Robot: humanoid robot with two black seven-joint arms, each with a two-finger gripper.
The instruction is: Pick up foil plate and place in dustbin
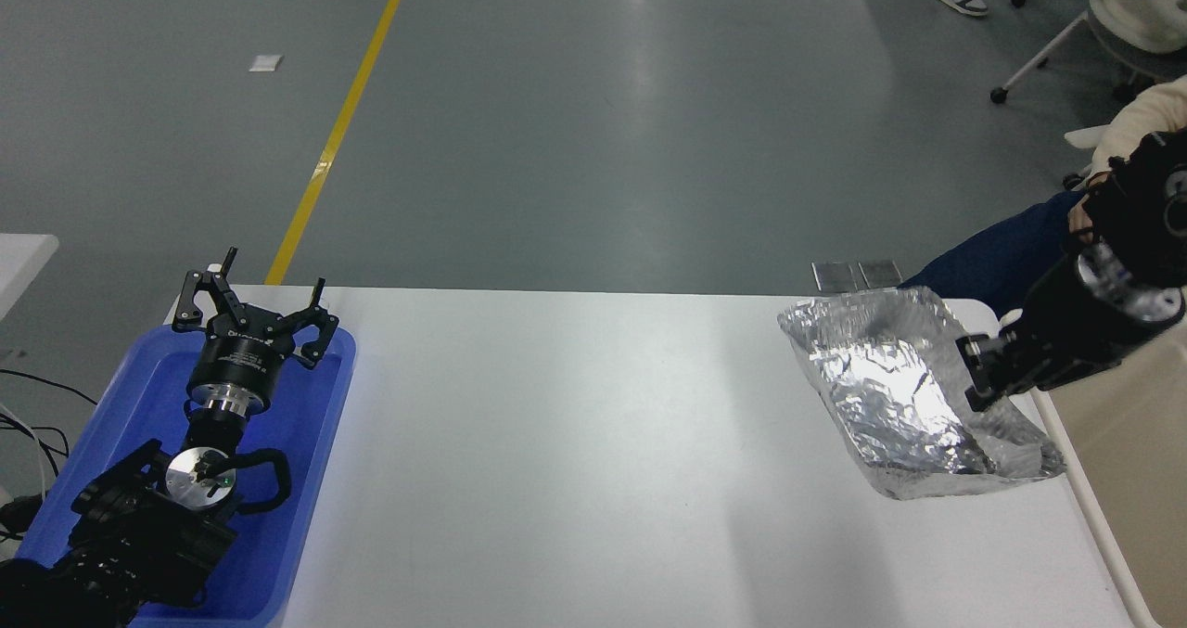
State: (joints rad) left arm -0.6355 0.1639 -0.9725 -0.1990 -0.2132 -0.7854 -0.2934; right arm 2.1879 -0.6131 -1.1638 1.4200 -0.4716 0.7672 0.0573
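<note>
The foil plate (904, 391) is a wrinkled silver tray, held tilted in the air above the table's right end. My right gripper (981, 389) is shut on its right rim and comes in from the right edge. The beige dustbin (1085, 507) stands just right of the table; only a strip of its rim and inner wall shows below my right arm. My left gripper (252, 305) is open and parked over the blue tray at the lower left.
A blue shallow tray (306, 442) lies at the table's left end under the left arm. A person sits at the far right, a dark trouser leg (997, 252) behind the plate. The tan paper wad is hidden behind the lifted plate.
</note>
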